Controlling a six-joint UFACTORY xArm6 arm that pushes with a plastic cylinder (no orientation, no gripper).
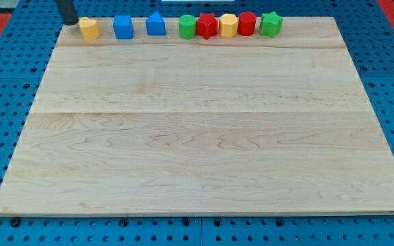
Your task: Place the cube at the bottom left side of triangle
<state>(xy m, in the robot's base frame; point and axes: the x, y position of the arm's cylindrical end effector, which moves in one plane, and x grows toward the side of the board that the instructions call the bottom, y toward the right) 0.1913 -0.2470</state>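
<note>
No jaws here to report — the arm ends in a plain dark rod, and my tip (68,22) sits at the view's top left corner of the board, just to the left of the yellow block and close beside it; whether it touches cannot be told.

The wooden board (204,157) fills most of the view, pale and made of joined planks, lying on a blue perforated table (5,82).

All the blocks stand in one row along the board's top edge. From the view's left: a yellow block (89,29) with angled sides, then the blue cube (122,27) a little apart to its right, then the blue triangle-topped block (155,24), again with a small gap. So the cube stands directly left of the triangle, level with it, not touching.

Further right, five blocks are packed side by side, touching or nearly so — a green rounded block (187,27), a red star-like block (206,26), a second yellow block (228,25), a red rounded block (247,24) and a green star-like block (271,24).
</note>
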